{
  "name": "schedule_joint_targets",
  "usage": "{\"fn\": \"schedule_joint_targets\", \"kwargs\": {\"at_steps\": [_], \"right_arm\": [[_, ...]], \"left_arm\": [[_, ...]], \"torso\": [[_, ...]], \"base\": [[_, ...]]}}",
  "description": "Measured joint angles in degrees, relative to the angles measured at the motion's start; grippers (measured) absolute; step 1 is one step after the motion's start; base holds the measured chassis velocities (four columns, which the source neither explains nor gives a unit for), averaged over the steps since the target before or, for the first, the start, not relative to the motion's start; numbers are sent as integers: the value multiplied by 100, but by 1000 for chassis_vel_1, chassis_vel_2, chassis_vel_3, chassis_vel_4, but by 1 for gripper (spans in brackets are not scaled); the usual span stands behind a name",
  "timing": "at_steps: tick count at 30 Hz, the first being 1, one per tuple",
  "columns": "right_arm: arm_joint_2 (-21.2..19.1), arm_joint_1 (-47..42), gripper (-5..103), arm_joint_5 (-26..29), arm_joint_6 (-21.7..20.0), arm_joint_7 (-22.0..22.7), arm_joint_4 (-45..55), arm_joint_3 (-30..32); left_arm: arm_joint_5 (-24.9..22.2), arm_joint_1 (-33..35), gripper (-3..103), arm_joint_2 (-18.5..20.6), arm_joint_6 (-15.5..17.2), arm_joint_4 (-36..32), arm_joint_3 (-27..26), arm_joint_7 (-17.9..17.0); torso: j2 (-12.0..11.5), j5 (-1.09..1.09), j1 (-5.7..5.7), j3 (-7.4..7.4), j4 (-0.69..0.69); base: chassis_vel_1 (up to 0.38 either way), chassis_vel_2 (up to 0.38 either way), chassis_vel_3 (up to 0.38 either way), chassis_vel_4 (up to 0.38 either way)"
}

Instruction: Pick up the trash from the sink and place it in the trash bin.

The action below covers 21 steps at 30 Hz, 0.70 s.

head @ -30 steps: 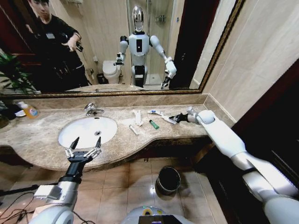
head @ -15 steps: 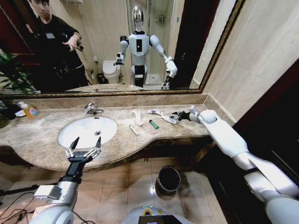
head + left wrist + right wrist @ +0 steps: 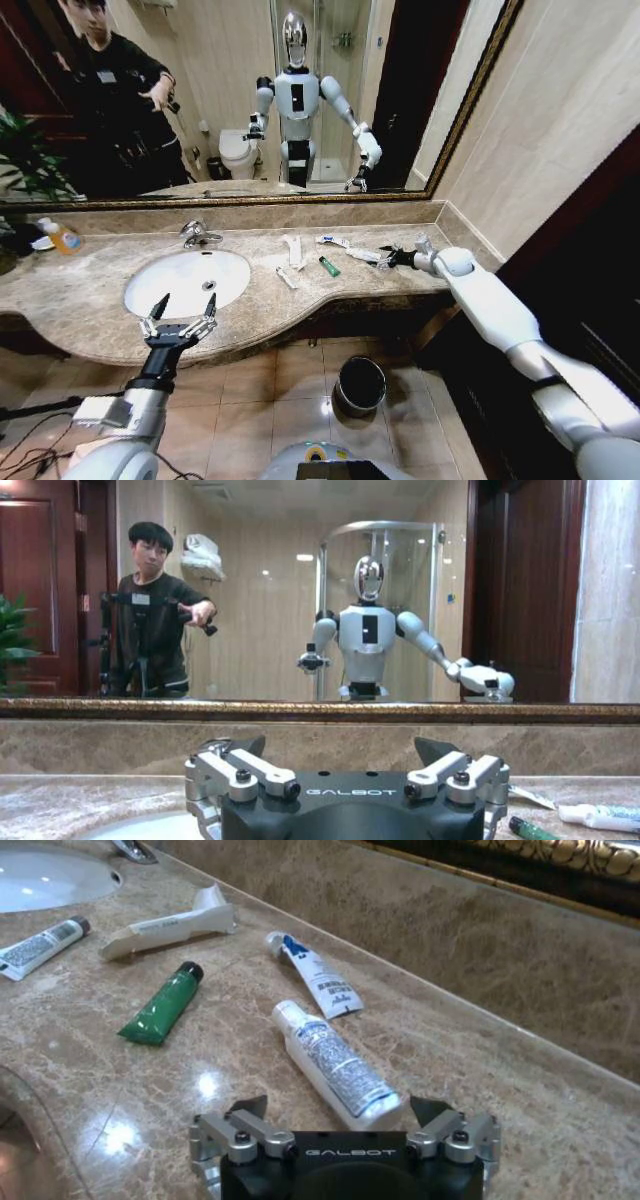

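Right pincer [image 3: 340, 1129] open astride white tube [image 3: 335, 1062]

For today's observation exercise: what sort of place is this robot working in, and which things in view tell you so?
Most likely a hotel bathroom: an oval white sink with a chrome faucet in a marble counter, small toiletry tubes lying on it, and a wall mirror reflecting a toilet and shower.

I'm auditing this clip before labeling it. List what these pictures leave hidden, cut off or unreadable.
- Right wrist view: the white tube nearest the right gripper has its near end hidden behind the gripper body; whether the fingers touch it is unclear.
- Right wrist view: tube labels are too blurred to read.
- Head view: the trash bin interior is dark, contents unreadable.
- Left wrist view: the left gripper body hides most of the sink.
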Motion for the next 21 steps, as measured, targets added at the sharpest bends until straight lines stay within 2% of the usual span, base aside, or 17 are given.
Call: {"fn": "schedule_joint_targets", "kwargs": {"at_steps": [2, 4, 7, 8, 11, 12, 15, 16, 19, 21], "right_arm": [[37, -24, 87, -1, 0, 10, -14, 5], [49, -25, 87, -2, 0, 15, -20, 5], [110, -15, 70, -3, 2, 60, -44, 0], [110, -15, 70, -3, 2, 60, -44, 0], [130, 12, 54, -3, 3, 73, -45, -8], [130, 12, 54, -3, 3, 73, -45, -8], [127, 16, 43, -5, 6, 84, -41, -12], [127, 16, 43, -5, 6, 84, -41, -12], [107, -5, 30, -5, 31, 109, -36, 10], [88, -34, 27, -3, 77, 164, -24, 16]], "left_arm": [[0, 0, 100, 0, 0, 0, 0, 0], [0, 0, 100, 0, 0, 0, 0, 0], [0, 0, 100, 0, 0, 0, 0, 0], [0, 0, 100, 0, 0, 0, 0, 0], [0, 0, 100, 0, 0, 0, 0, 0], [0, 0, 100, 0, 0, 0, 0, 0], [0, 0, 100, 0, 0, 0, 0, 0], [0, 0, 100, 0, 0, 0, 0, 0], [0, 0, 100, 0, 0, 0, 0, 0], [0, 0, 100, 0, 0, 0, 0, 0]], "torso": [[0, 2, 0, 0, 0], [0, 2, 0, 0, 0], [0, 2, 0, 0, 0], [0, 2, 0, 0, 0], [0, 1, 0, 0, 1], [0, 1, 0, 0, 1], [0, 2, 0, 0, 0], [0, 2, 0, 0, 0], [0, 1, 0, 0, 1], [0, 1, 0, 0, 0]], "base": [[0, 0, 0, 0], [0, 0, 0, 0], [0, 0, 0, 0], [0, 0, 0, 0], [0, 0, 0, 0], [0, 0, 0, 0], [0, 0, 0, 0], [0, 0, 0, 0], [0, 0, 0, 0], [0, 0, 0, 0]]}}
